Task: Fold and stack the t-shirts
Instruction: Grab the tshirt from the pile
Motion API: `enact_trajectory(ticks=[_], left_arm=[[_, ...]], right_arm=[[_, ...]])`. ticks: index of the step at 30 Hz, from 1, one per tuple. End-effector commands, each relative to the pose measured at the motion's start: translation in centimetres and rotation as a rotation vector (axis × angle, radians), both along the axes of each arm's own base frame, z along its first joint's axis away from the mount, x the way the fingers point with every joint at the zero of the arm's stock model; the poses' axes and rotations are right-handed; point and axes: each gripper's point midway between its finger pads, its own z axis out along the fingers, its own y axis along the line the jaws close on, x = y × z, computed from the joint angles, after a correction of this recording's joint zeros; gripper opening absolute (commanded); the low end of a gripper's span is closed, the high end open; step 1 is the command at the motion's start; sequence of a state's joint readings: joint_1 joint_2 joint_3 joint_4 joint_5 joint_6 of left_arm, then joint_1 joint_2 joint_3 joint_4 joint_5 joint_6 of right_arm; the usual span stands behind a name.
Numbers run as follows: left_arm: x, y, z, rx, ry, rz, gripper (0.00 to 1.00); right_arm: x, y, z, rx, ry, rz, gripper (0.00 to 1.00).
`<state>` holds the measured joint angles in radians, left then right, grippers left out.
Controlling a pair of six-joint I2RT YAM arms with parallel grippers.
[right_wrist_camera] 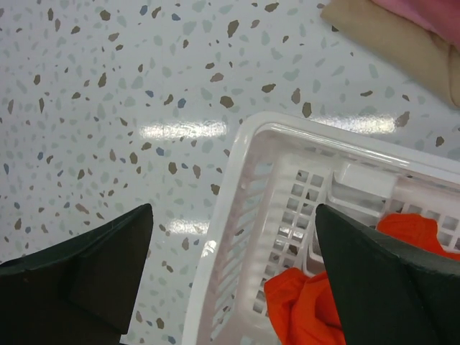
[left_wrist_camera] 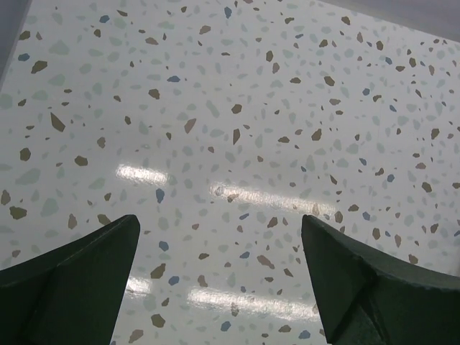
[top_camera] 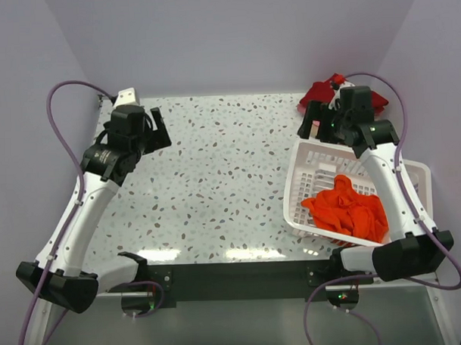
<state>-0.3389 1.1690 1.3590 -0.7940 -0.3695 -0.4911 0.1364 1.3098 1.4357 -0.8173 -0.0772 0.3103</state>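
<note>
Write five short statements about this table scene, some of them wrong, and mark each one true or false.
1. The orange-red t-shirt lies crumpled inside the white basket. True.
2. The left gripper is holding a shirt. False: it is open over the bare table and holds nothing.
3. The right gripper is open above a corner of the basket. True.
4. The basket stands on the left half of the table. False: it stands on the right, by the right arm.
5. The beige t-shirt lies in the basket. False: it lies on the table, outside the basket.
</note>
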Motion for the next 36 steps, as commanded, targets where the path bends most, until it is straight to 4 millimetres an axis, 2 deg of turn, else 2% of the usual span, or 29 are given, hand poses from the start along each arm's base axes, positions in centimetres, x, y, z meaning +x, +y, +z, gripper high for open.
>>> enact_trajectory(ticks=[1, 6, 10, 12, 13, 14, 16, 20, 22, 25, 28, 33, 36], left_arm=[[1.4, 0.2, 1.4, 0.040, -0.041, 0.003, 1.00], [3.0, -0.3, 2.5, 0.078, -0.081, -0.040, 1.00], [3.7, -1.1, 2.7, 0.100, -0.086, -0.100, 1.00], [3.7, -1.7, 2.4, 0.085, -0.077, -0.131, 1.00], [3.6, -1.9, 2.2, 0.071, -0.075, -0.135, 1.00], [3.5, -2.3, 1.7, 0.056, -0.064, -0.152, 1.00], [3.3, -2.9, 1.1, 0.023, -0.056, -0.166, 1.00], [2.8, -4.1, -0.3, -0.046, -0.033, -0.197, 1.00], [2.5, -4.3, -0.3, -0.063, -0.037, -0.204, 1.00], [2.1, -4.2, -0.9, -0.072, -0.030, -0.197, 1.00], [1.8, -4.2, -1.8, -0.083, -0.012, -0.189, 1.00], [1.5, -4.2, -2.6, -0.097, 0.007, -0.180, 1.00], [1.5, -4.1, -2.5, -0.100, 0.004, -0.172, 1.00]], right_arm=[[-1.0, -1.6, 2.1, -0.051, -0.069, -0.050, 0.99], [-2.4, -3.7, 1.7, -0.054, -0.119, -0.198, 0.99], [-2.9, -3.6, -0.4, -0.039, -0.011, -0.229, 0.99], [-3.9, -4.0, -1.9, -0.062, 0.083, -0.259, 0.99], [-4.1, -4.7, -3.1, -0.094, 0.137, -0.297, 0.99], [-5.3, -5.9, -4.0, -0.140, 0.200, -0.353, 0.99], [-6.4, -7.0, -6.0, -0.164, 0.296, -0.381, 0.99], [-9.4, -8.3, -9.3, -0.133, 0.460, -0.415, 0.98], [-11.3, -9.9, -11.0, -0.083, 0.537, -0.489, 0.99], [-13.2, -10.3, -12.9, -0.075, 0.604, -0.501, 0.99], [-14.4, -9.7, -15.2, -0.052, 0.688, -0.483, 0.99], [-15.0, -10.1, -17.8, -0.058, 0.717, -0.514, 0.99], [-15.3, -10.4, -18.3, -0.067, 0.731, -0.520, 0.97]])
